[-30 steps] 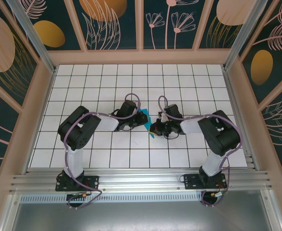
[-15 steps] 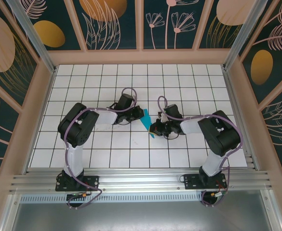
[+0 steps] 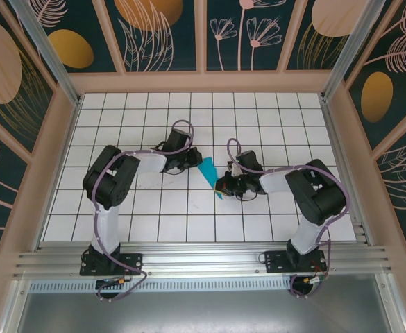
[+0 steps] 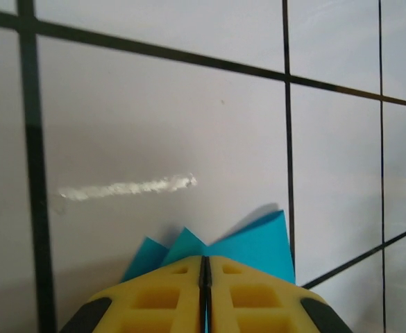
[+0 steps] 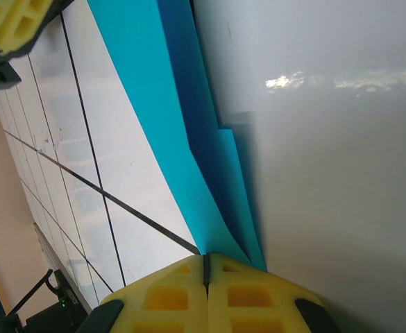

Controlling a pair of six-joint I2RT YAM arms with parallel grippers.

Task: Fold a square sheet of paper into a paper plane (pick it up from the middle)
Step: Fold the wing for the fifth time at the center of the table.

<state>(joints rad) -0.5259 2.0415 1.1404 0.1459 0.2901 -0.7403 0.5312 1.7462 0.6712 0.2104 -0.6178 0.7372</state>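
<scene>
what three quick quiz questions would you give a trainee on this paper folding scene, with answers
1. True or false: the left end effector is shut on the teal paper.
2. Multiple choice: what is the right end effector gripping? A) nothing B) the same teal paper C) a purple cable
3. Short answer: what colour are the fingers of both end effectors?

Key: 1 true; 2 B; 3 yellow
</scene>
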